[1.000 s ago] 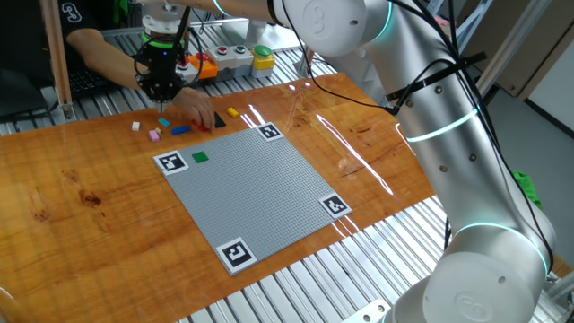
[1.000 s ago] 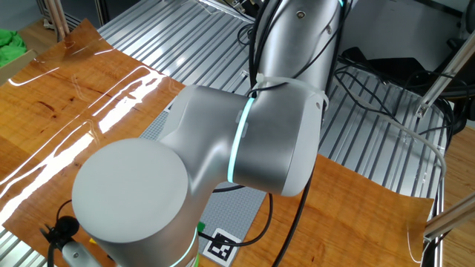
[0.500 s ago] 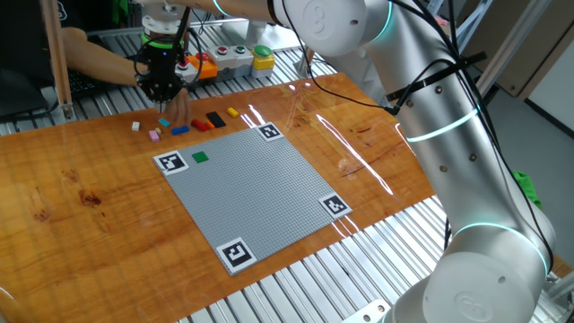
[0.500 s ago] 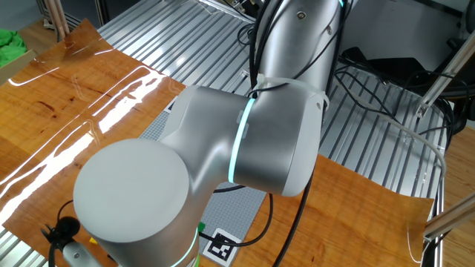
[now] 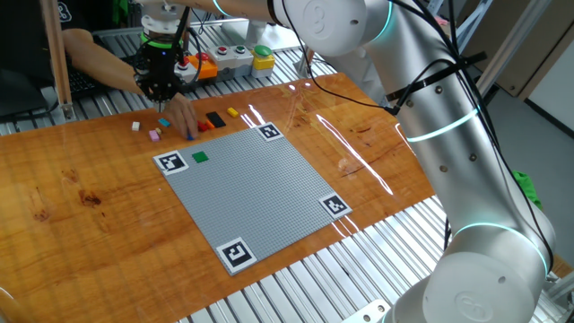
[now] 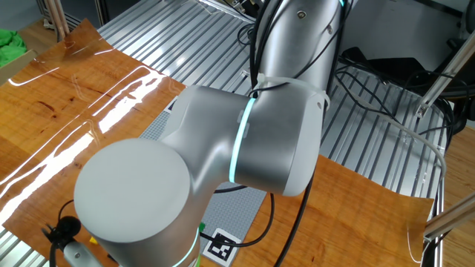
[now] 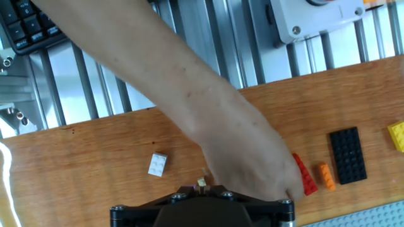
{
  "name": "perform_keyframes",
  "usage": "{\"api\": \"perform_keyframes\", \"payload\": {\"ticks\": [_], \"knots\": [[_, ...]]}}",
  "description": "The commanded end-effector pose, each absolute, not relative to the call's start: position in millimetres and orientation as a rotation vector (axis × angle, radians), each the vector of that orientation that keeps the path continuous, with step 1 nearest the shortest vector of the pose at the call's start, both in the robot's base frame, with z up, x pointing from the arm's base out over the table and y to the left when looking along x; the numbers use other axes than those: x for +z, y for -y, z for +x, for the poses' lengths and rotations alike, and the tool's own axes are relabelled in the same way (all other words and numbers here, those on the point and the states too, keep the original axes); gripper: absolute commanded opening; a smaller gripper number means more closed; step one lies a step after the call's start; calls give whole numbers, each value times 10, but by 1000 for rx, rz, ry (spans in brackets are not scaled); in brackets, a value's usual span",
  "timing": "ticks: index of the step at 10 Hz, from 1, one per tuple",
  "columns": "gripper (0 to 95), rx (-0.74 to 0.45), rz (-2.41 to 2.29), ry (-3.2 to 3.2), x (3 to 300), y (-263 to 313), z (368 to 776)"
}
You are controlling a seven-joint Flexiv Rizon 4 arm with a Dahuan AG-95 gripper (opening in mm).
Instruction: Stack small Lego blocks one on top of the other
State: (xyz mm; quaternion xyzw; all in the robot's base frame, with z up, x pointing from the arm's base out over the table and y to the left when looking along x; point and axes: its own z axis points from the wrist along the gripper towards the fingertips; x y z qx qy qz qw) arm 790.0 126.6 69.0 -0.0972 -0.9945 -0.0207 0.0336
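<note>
Small Lego blocks lie on the wooden table behind the grey baseplate: white, pink, blue, red, black and yellow. A green block sits on the baseplate. My gripper hangs above the blocks with its fingers together and nothing in it. A person's hand reaches among the blocks just below it. The hand view shows the white block, red, orange, black and yellow blocks, with the arm across them and my gripper at the bottom edge.
A box with red and green push buttons and a yellow-green object stand on the metal slats behind the table. In the other fixed view my arm hides much of the baseplate; parts of it, the table and the metal slats show.
The person's hand has moved a little right and toward the baseplate, covering the blue block near the red one. My gripper has hardly moved.
</note>
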Motion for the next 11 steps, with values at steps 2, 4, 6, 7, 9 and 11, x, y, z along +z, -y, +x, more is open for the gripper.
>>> {"api": "perform_keyframes", "payload": {"ticks": [2,4,6,7,9,11], "knots": [[0,-66,-333,3052,692,-1279,7897],[0,-72,-344,3048,689,-1280,7897],[0,-77,-354,3046,690,-1280,7897],[0,-80,-346,3047,689,-1280,7897],[0,-80,-324,3055,689,-1282,7897],[0,-78,-330,3054,689,-1284,7896]]}}
